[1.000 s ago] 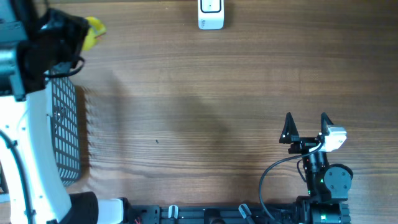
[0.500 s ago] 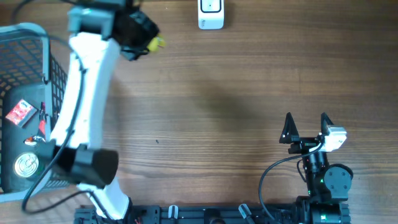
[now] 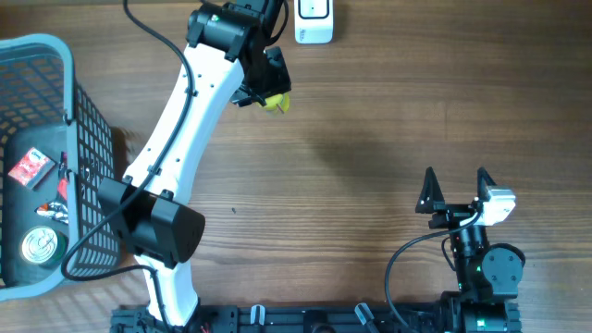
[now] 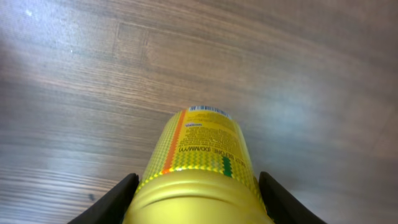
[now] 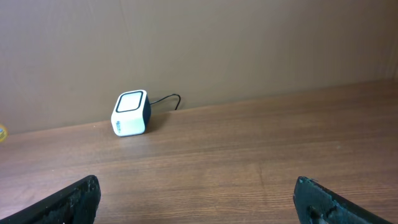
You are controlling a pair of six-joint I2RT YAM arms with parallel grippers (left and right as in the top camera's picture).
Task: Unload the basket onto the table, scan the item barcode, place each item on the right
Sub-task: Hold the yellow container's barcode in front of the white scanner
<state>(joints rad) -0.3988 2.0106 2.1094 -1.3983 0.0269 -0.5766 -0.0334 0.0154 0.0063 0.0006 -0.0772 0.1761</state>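
Observation:
The item is a yellow cylindrical container [image 3: 277, 101] with a patterned label, held above the table just below and left of the white scanner [image 3: 314, 20]. My left gripper [image 3: 266, 85] is shut on it. In the left wrist view the container [image 4: 202, 155] fills the space between the black fingers [image 4: 115, 199], and its barcode [image 4: 208, 110] shows at the far end, facing up. My right gripper [image 3: 456, 190] rests near the front right, open and holding nothing. The right wrist view shows the scanner [image 5: 131, 113] far off by the back wall.
A blue wire basket [image 3: 68, 83] stands at the left edge. It holds a red packet [image 3: 30, 168], a round tin [image 3: 42, 245] and other small things. A cable runs from the scanner towards the wall.
My left arm has swung from over the basket rightward along the back of the table, carrying the yellow container to just beside the scanner. The right arm has not moved.

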